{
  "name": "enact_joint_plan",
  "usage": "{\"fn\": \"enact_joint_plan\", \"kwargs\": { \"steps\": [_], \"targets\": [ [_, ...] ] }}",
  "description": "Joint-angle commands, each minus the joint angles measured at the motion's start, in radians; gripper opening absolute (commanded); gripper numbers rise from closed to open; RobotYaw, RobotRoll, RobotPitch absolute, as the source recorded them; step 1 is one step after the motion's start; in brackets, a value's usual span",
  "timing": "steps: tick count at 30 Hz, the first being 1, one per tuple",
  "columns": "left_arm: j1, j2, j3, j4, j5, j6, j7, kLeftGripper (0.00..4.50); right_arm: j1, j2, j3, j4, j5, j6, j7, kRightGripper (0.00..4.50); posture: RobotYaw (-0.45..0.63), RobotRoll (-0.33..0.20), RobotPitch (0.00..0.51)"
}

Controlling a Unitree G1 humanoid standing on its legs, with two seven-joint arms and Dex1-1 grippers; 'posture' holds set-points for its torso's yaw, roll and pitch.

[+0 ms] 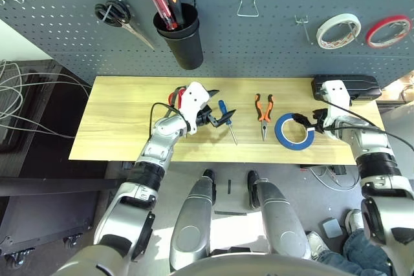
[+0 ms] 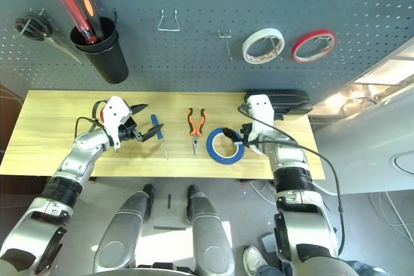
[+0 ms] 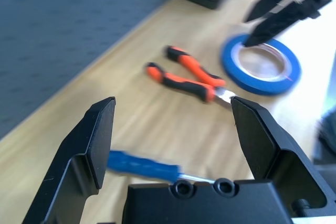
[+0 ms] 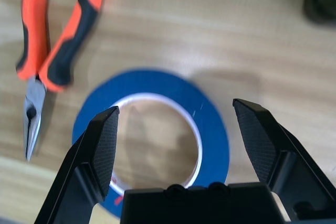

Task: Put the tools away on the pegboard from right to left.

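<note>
I take the flat blue tape roll [image 1: 294,131] lying on the pale wooden tabletop [image 1: 116,121] as my landmark. From the head camera I see the right gripper [image 1: 308,123] hanging over the roll's right rim with its two black fingers spread and nothing between them; the right wrist view adds what the head cannot give me, the roll's white inner ring sitting between those splayed fingers [image 4: 100,156] from above. Just left of the roll lie the orange-and-black-handled needle-nose pliers [image 1: 263,113], tips toward me. Further left is the small blue-handled screwdriver [image 1: 226,119], and the left gripper [image 1: 220,118] is beside its handle, fingers spread wide and empty. The left wrist view looks along the tabletop past the screwdriver and pliers to the roll, and catches the other arm's dark fingertips over it. Well left of the roll, a sliver of red shows behind the left wrist housing; I cannot tell what it is. Behind the table stands the dark blue-grey perforated pegboard [image 1: 272,43]: above the roll's right hang a white tape roll [image 1: 338,30] and a red tape roll [image 1: 388,31], above the pliers an empty wire hook [image 1: 248,7], further left a black cup [image 1: 179,35] of screwdrivers and black-handled scissors [image 1: 119,17]. A black box [image 1: 352,86] sits at the table's back right corner.
</note>
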Motion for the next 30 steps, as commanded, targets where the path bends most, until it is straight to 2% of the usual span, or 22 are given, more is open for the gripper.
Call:
{"fn": "enact_joint_plan", "kwargs": {
  "steps": [1,6,17,21,28,30],
  "targets": [
    [0.028,-0.016,-0.053,-0.020,0.033,-0.037,-0.030,4.48,0.054,-0.009,0.026,-0.034,-0.019,0.054,-0.008,4.50,0.03,0.000,0.417],
    [0.024,-0.026,-0.095,-0.016,0.056,-0.075,-0.050,4.48,0.082,-0.012,0.037,-0.055,-0.039,0.087,-0.038,4.50,0.03,0.000,0.430],
    [0.045,-0.036,-0.103,-0.045,0.059,-0.069,-0.041,4.48,0.091,-0.007,0.047,-0.044,-0.064,0.111,-0.067,4.50,0.04,0.000,0.446],
    [0.056,-0.035,-0.102,-0.060,0.059,-0.066,-0.045,4.50,0.086,-0.001,0.055,-0.045,-0.070,0.118,-0.071,3.56,0.04,0.000,0.445],
    [0.051,-0.041,-0.092,-0.062,0.055,-0.076,-0.037,4.50,0.066,0.006,0.050,-0.035,-0.078,0.112,-0.077,1.16,0.04,0.000,0.432],
    [0.050,-0.043,-0.088,-0.064,0.053,-0.083,-0.031,4.50,0.055,0.007,0.043,-0.033,-0.077,0.093,-0.080,0.72,0.04,0.000,0.429]
  ]
}}
